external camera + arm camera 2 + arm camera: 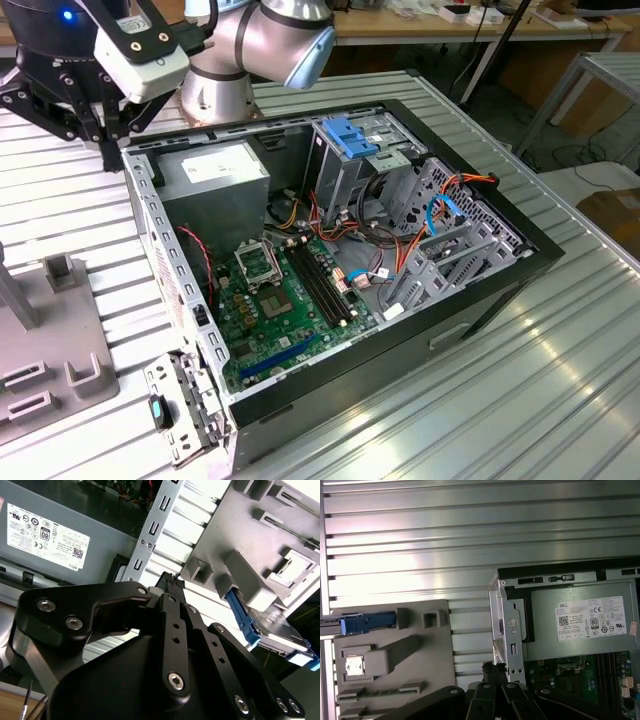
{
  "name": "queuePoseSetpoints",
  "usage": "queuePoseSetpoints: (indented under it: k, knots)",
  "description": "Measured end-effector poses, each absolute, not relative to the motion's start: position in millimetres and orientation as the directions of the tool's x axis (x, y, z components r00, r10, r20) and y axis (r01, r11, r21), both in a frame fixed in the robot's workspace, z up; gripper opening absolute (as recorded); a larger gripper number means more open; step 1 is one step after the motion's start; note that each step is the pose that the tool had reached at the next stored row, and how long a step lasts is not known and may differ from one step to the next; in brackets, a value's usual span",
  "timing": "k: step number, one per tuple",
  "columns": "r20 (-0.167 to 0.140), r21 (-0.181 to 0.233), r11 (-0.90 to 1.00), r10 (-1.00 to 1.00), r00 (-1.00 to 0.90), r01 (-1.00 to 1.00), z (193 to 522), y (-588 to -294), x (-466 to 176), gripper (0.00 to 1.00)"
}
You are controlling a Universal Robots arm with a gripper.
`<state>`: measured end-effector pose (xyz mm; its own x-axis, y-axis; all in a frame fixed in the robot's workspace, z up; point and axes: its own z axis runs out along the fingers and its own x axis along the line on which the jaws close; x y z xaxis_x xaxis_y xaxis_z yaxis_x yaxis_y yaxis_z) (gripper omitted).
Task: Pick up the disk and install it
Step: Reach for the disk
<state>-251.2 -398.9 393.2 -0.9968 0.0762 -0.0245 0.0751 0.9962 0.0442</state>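
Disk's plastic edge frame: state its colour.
Blue plastic frame on the flat silver-grey disk, clearest in the second wrist view.

- White sticker [592, 618] [47, 535] on the grey metal box [545, 647] [107, 525], in both wrist views: dense black print, a row of round and boxed approval marks, and one square matrix code. I am not transcribing it.
- Small pinkish tag [633, 628] just beside that sticker, in the first wrist view: illegible.
- Exterior view: the print on the same sticker [215, 165] is too small for me to read.
- The disk [277, 630], in the second wrist view: I can read nothing on its face.
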Motion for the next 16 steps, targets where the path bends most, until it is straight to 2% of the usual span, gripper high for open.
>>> queuePoseSetpoints:
  k: [16]
  knots:
    - [-0.024, 0.044, 0.996, 0.076, -0.997, 0.075, 393, -399, -271, 0.11]
